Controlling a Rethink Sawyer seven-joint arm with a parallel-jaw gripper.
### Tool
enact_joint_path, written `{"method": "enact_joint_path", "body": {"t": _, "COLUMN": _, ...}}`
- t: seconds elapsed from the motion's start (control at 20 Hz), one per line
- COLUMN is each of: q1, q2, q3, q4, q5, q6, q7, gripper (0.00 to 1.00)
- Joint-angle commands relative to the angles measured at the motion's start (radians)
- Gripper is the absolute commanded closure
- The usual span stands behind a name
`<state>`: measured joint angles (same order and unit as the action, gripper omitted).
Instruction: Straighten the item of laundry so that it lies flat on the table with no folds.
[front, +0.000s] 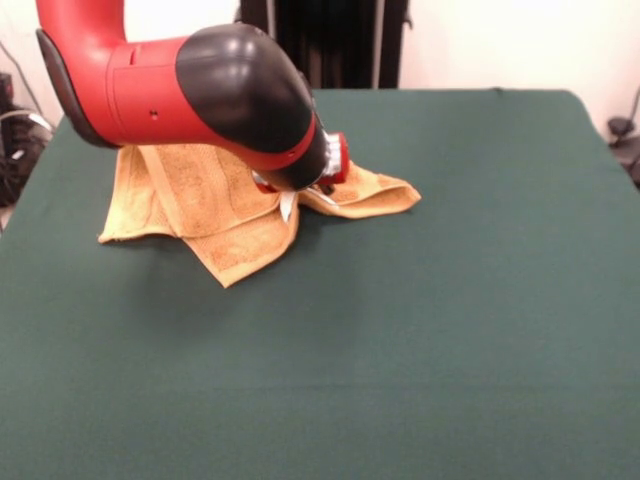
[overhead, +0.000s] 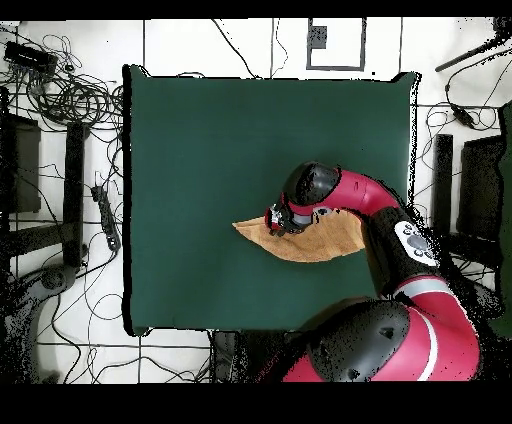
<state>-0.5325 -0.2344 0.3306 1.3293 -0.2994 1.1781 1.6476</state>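
Note:
The mustard-yellow towel (front: 215, 215) lies crumpled on the green table (front: 450, 320), left of centre towards the far side. One folded corner points to the near side, another sticks out to the right. My gripper (front: 292, 198) is down on the towel's middle, mostly hidden behind the black wrist. In the overhead view the towel (overhead: 315, 243) shows as a pointed shape at the table's (overhead: 200, 140) right side, with the gripper (overhead: 277, 220) over its left part and the arm covering its right end.
The red and black arm (front: 190, 85) comes in from the upper left and hides the towel's far part. Cables and stands lie on the floor (overhead: 70, 100) around the table.

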Motion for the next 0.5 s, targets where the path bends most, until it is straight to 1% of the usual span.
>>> {"method": "enact_joint_path", "body": {"t": 0.05, "q1": 0.037, "q2": 0.063, "q3": 0.002, "q4": -0.096, "q5": -0.091, "q6": -0.344, "q7": 0.073, "gripper": 0.00}}
{"method": "enact_joint_path", "body": {"t": 0.5, "q1": 0.015, "q2": 0.074, "q3": 0.021, "q4": -0.137, "q5": -0.075, "q6": -0.277, "q7": 0.015, "gripper": 0.00}}
